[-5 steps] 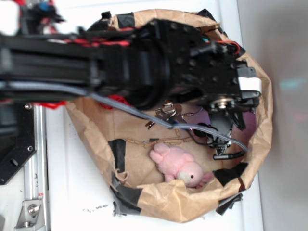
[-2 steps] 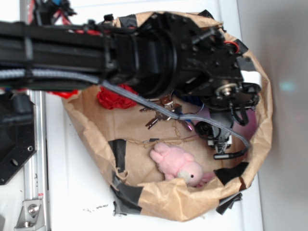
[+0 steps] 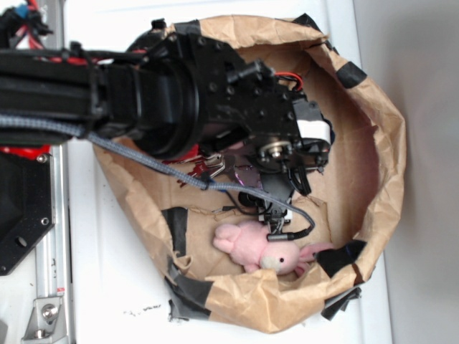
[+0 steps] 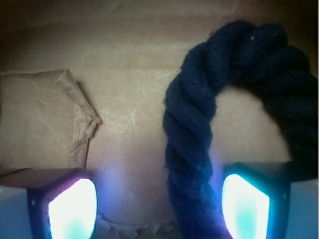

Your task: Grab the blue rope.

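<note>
Two glowing fingertips [image 4: 70,209] frame the bottom of my wrist view, and the gripper [image 4: 157,209] stands wide, with nothing pinched between them. The blue rope [image 4: 192,139] fills the right half of that view: a thick dark navy twisted cord arching from the upper right of the frame and dropping down the centre right, its lower strand running between the fingers, just beside the right one. I cannot tell whether it touches that pad. Under it lies the brown paper floor [image 4: 124,99], with a creased flap at centre left.

In the exterior view the black arm [image 3: 201,93] reaches in from the left over the brown paper bag [image 3: 387,165], whose rim carries black tape patches. The gripper [image 3: 276,215] hangs low at centre frame, just above a pink plush toy [image 3: 258,247]. Silver keys [image 3: 208,168] peek out at its left. The rope itself is hidden by the arm there.
</note>
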### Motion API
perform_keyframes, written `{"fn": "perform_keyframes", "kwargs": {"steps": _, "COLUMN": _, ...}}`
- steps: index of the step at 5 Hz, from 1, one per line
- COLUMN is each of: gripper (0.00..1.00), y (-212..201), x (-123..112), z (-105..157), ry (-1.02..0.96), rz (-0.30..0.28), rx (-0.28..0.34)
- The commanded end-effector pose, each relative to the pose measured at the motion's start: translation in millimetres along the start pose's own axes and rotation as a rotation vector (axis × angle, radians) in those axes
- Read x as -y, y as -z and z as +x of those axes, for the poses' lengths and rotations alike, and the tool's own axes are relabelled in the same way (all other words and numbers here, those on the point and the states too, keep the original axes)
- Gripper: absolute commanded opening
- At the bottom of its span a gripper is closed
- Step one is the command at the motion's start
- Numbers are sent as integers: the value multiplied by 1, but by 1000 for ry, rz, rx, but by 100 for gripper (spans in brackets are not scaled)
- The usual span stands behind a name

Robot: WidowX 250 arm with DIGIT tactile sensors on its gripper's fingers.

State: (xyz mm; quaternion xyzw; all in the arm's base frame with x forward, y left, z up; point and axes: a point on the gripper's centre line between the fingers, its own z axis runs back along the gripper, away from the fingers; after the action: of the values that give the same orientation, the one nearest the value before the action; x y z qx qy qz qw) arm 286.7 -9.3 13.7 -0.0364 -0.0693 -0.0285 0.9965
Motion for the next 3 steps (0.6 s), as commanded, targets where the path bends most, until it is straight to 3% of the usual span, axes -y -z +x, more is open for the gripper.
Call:
{"fn": "perform_keyframes", "kwargs": {"steps": 1, "gripper": 100, "y": 8, "x": 2, "z": 14, "ry": -26, "rz": 3, "rx": -39}}
{"fn": "perform_keyframes", "kwargs": {"steps": 2, "gripper": 100, "y": 10, "x": -7, "z": 37, "ry": -35, "rz": 1, "rx": -41}}
{"fn": "perform_keyframes", "kwargs": {"steps": 3, "gripper": 100, "y": 24, "x": -26, "z": 43, "ry": 13, "rz": -62, "rx": -79}}
